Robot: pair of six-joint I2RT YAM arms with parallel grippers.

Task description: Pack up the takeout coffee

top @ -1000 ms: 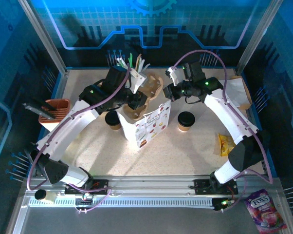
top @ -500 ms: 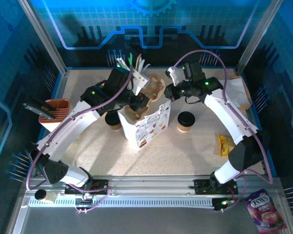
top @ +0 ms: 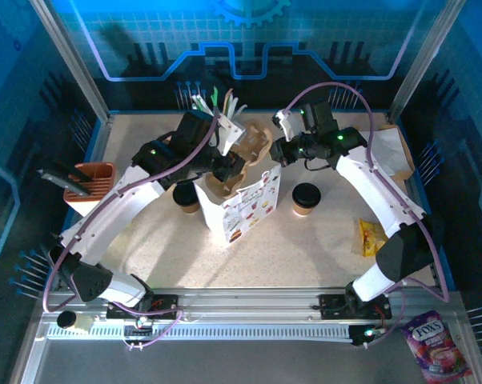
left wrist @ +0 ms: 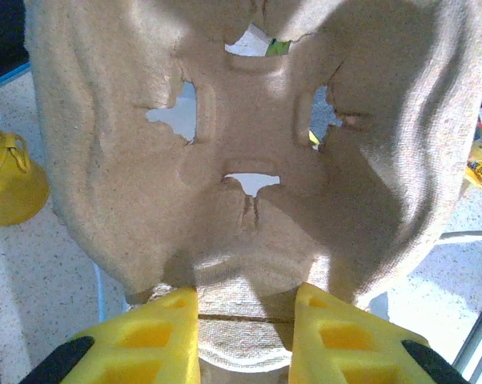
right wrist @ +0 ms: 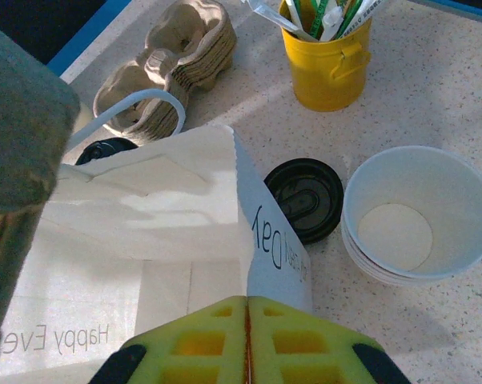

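Observation:
Two takeout coffee cups with black lids stand on the table. One cup (top: 306,198) is right of the white paper bag (top: 249,204). The other cup (top: 185,197) (right wrist: 305,198) is at the bag's left, partly under my left arm. My left gripper (top: 229,168) (left wrist: 245,336) is shut on the edge of a brown pulp cup carrier (top: 217,186) (left wrist: 249,144), which hangs in the bag's open mouth. My right gripper (top: 273,160) (right wrist: 247,320) is shut on the bag's upper edge (right wrist: 261,240), its fingers pressed together on the paper.
A yellow cup of utensils (top: 217,112) (right wrist: 329,56) and a stack of pulp carriers (top: 255,142) (right wrist: 165,68) stand behind the bag. Stacked lidless cups (right wrist: 417,212) stand near the bag. An orange holder (top: 89,180) is at far left. A yellow snack packet (top: 371,236) lies right.
My left gripper has held the carrier nearly still over the bag's mouth. My right gripper has kept still on the bag's edge.

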